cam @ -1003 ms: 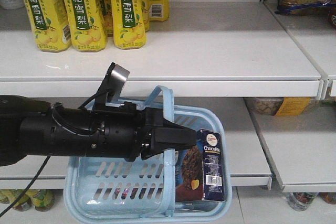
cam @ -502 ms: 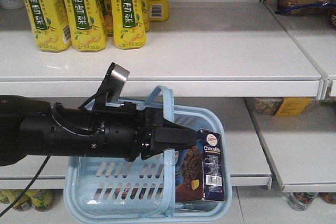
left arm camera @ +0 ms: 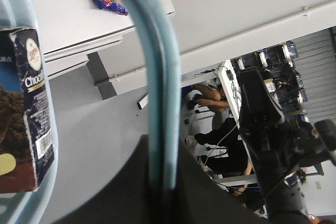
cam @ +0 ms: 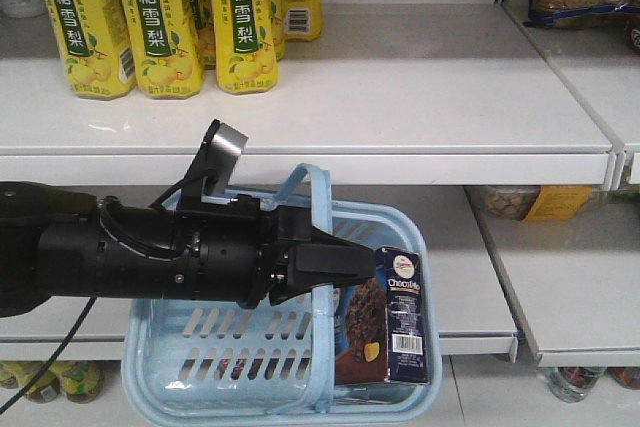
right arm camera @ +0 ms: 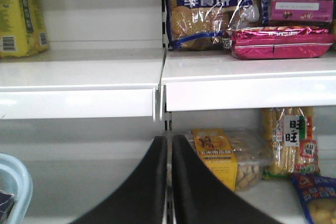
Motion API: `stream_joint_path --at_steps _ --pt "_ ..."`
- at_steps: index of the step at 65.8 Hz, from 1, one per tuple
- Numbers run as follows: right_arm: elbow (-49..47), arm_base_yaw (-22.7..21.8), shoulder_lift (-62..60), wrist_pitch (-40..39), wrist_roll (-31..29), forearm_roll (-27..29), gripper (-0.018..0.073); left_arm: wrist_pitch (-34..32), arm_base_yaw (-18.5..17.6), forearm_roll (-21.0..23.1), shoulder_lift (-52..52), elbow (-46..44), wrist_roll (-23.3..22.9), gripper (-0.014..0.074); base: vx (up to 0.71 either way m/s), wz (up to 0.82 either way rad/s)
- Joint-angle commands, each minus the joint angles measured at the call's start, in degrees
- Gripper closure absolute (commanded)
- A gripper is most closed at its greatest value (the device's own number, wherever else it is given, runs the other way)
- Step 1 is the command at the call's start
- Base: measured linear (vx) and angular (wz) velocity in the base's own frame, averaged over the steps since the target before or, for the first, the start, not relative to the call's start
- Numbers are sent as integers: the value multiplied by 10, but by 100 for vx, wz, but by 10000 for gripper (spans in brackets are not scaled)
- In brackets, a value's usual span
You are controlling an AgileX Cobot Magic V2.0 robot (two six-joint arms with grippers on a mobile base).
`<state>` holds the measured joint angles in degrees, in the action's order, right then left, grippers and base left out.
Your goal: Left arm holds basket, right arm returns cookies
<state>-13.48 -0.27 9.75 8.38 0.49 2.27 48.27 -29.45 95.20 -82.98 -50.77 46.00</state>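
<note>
One dark navy Chocofello carton (cam: 397, 315) stands upright inside the light blue basket (cam: 200, 372), against its right end wall. On it I read a chocolate cookie picture, a round logo and a white barcode. I count one basket with one hoop handle (cam: 318, 192). The left pincer (cam: 358, 263) is clamped on that handle. The right pincer (right arm camera: 169, 182) shows two black fingers pressed together, holding nothing, facing the shelves. Three yellow bottles (cam: 160, 22) form the front row on the upper shelf (cam: 420, 97).
</note>
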Motion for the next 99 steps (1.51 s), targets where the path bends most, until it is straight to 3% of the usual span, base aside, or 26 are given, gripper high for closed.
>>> stream_joint_path --at_steps 1,11,50,62,83,99 --pt "-55 -3 71 -17 2 18 570 18 -3 64 23 -20 11 599 0 0" --pt "-87 -3 143 -22 2 55 570 18 -3 64 23 -20 11 599 0 0" --pt "-87 -3 196 -76 -19 54 545 18 -3 64 23 -20 11 599 0 0" --pt "-87 -3 196 -75 -19 54 447 18 -3 64 23 -20 11 599 0 0" --pt "-87 -3 196 -78 -19 54 181 18 -3 64 23 -20 11 599 0 0" --pt "-87 -3 196 -84 -18 56 142 18 -3 64 23 -20 11 599 0 0"
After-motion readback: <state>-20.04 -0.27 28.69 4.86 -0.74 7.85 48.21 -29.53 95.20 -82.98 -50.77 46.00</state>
